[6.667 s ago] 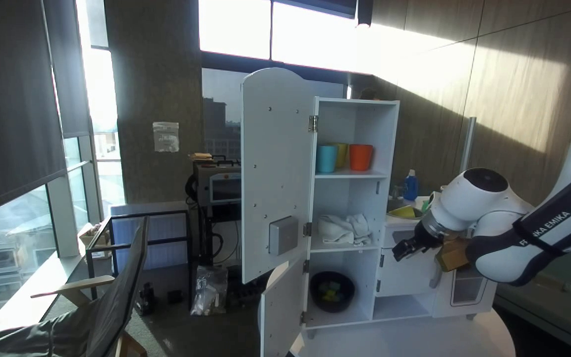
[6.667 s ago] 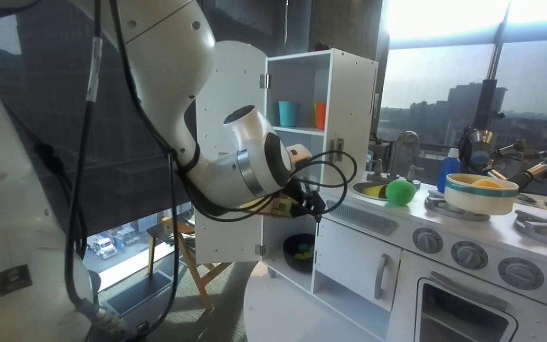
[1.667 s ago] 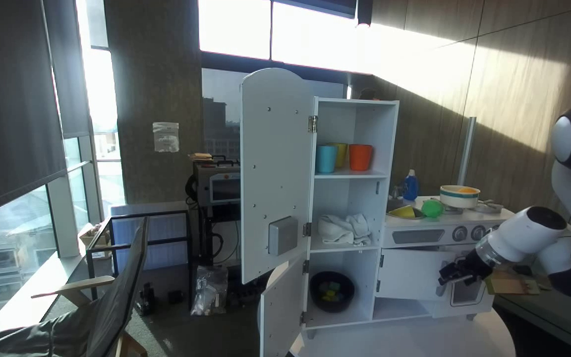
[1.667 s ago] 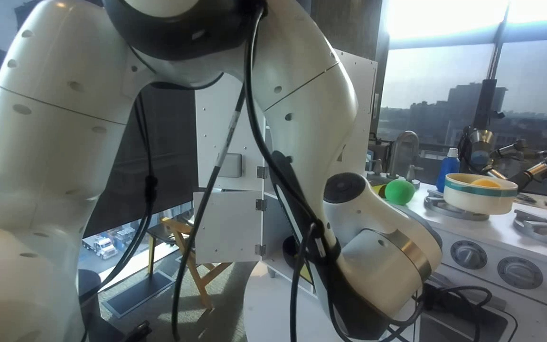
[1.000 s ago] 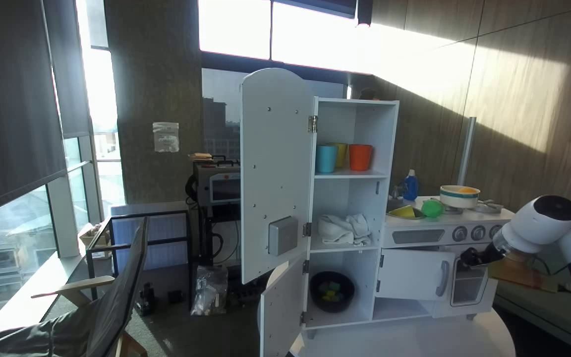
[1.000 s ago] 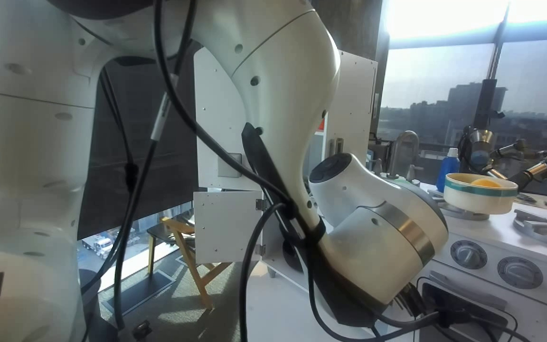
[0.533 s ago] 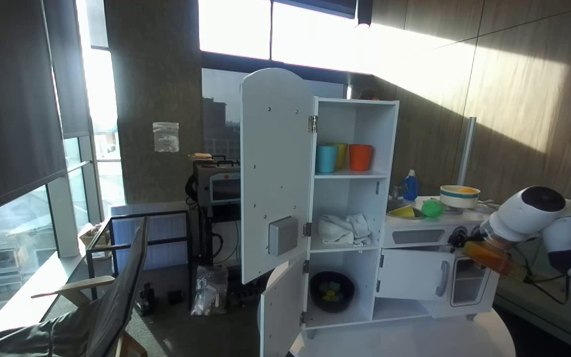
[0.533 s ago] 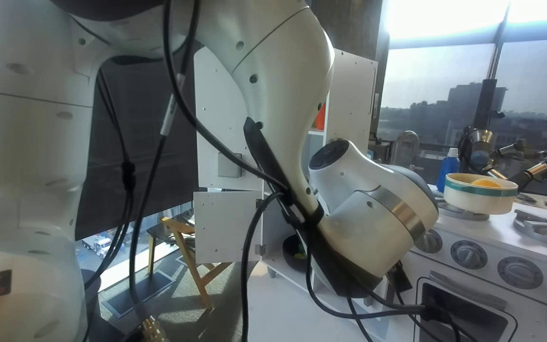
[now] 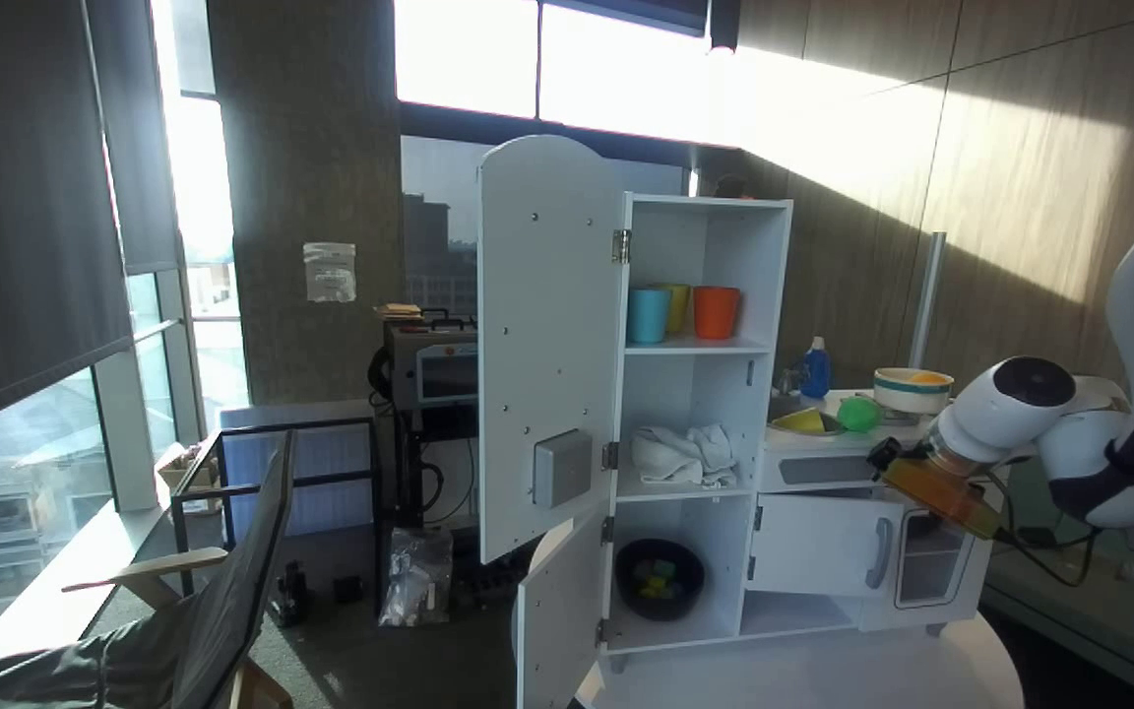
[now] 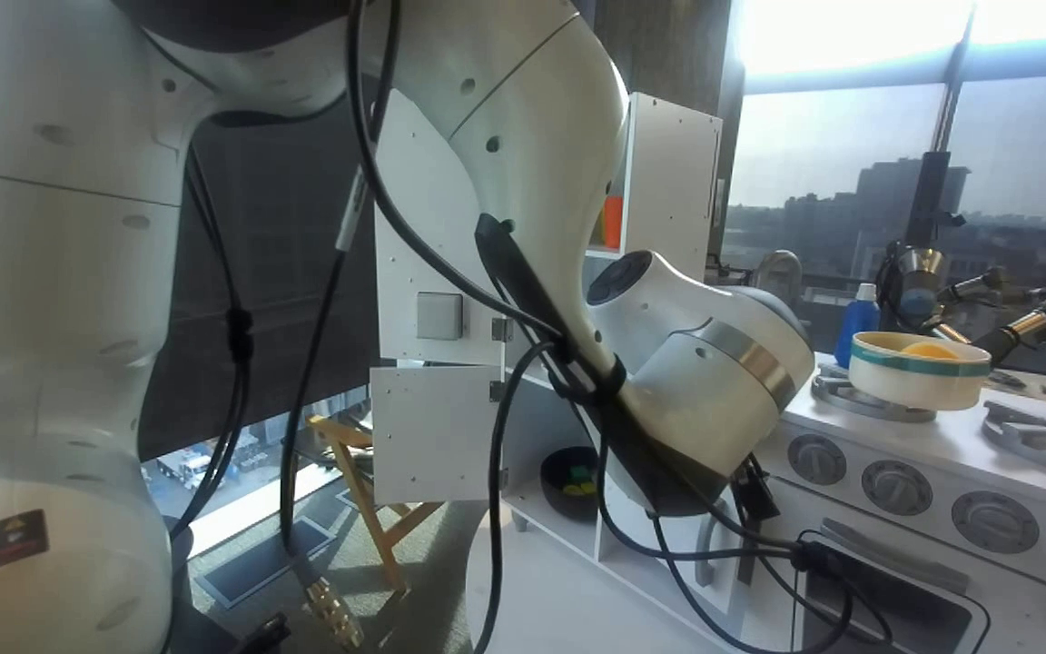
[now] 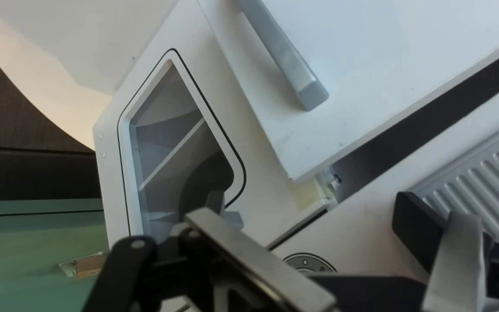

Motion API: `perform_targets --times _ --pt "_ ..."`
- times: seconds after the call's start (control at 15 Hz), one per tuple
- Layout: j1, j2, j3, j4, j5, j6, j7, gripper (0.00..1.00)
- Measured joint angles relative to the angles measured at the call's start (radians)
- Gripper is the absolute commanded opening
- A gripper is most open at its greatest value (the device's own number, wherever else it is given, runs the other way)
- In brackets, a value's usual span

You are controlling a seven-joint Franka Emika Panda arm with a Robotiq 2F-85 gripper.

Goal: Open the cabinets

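The white toy kitchen's tall upper door and lower left door stand wide open in both exterior views. The small cabinet door with a grey handle is slightly ajar. In the wrist view a dark gap shows along this door's edge, beside the handle. The oven door looks shut. My gripper is in front of the panel above the small door. In the wrist view its fingers are spread apart with nothing between them. The arm mostly hides the gripper in an exterior view.
Cups, a cloth and a black bowl sit on the shelves. A green ball, a pot and a blue bottle stand on the counter. The kitchen stands on a round white table.
The small cabinet door has swung slightly open since 6.7 s ago. My gripper, at its handle 1.7 s ago, has moved up and left to the panel above it. The left doors have not moved.
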Motion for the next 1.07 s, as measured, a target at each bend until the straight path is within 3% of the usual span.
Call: perform_targets --times 0.2,0.6,1.07 --pt "-0.038 0.038 0.055 -0.022 0.173 -0.037 -0.120 1.00" --pt "-0.048 0.068 0.071 -0.050 0.217 -0.048 -0.123 1.00" --pt "-0.073 -0.061 0.076 -0.244 0.198 -0.055 -0.271 1.00"
